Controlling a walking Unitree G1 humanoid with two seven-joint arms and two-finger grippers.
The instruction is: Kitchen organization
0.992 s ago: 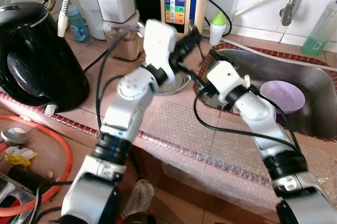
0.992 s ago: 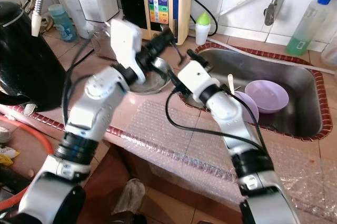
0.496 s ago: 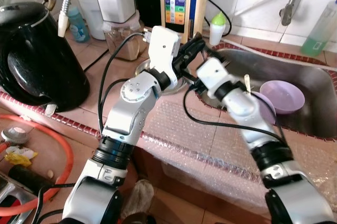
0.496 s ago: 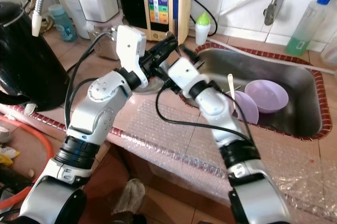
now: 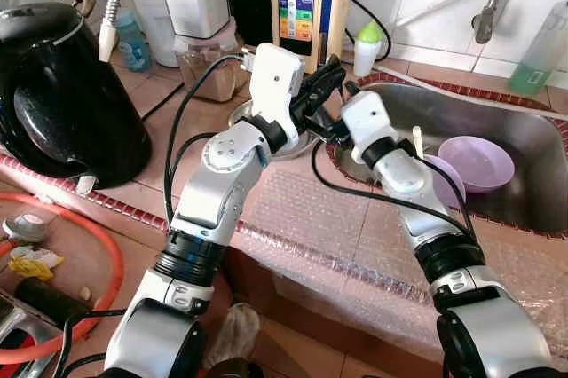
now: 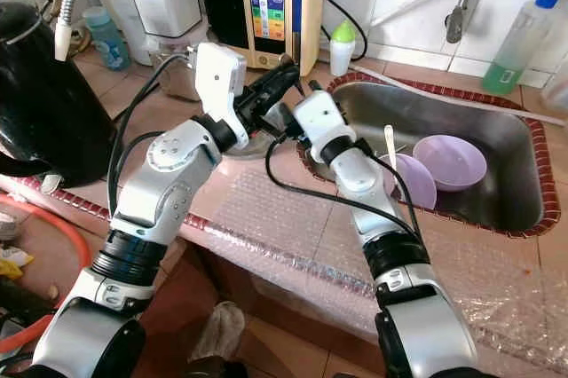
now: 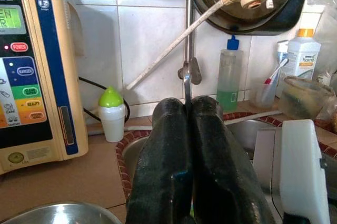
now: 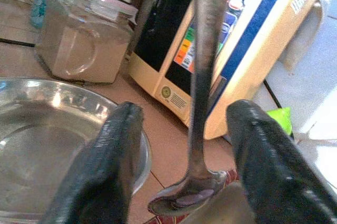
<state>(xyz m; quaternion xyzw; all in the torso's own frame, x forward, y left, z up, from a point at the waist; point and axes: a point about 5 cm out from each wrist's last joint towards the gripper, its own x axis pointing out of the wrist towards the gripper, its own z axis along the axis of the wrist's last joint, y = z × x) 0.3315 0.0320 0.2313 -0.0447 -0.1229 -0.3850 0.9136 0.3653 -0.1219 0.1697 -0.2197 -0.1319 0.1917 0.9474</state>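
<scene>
Presently the slim grey metal spoon (image 8: pixel 202 77) is held in the left gripper (image 7: pixel 188 155), whose two black fingers are pressed together on its handle; in the left wrist view the handle stands out straight past the fingertips. In the right wrist view the spoon's long axis runs along the gap between the right gripper's fingers (image 8: pixel 113 166), bowl end farthest from the camera, handle crossing in front of the beige-and-blue water ioniser panel (image 8: pixel 253 40).

The right gripper (image 8: pixel 181 155) is spread wide, one finger on each side of the spoon; contact cannot be told. Both arms are raised and bent inward, the grippers meeting tip to tip (image 5: pixel 330 98) above the counter's inner edge.

Just beneath the left gripper sits a shallow round steel bowl (image 8: pixel 47 145). A glass jar of brown powder (image 8: pixel 79 40) stands beyond it. On the right gripper's far side the steel sink (image 5: pixel 532 183) lies open, holding a lilac plastic bowl (image 5: pixel 479 161). A small white bottle with a green cap (image 7: pixel 113 113) stands behind the grippers by the wall.
</scene>
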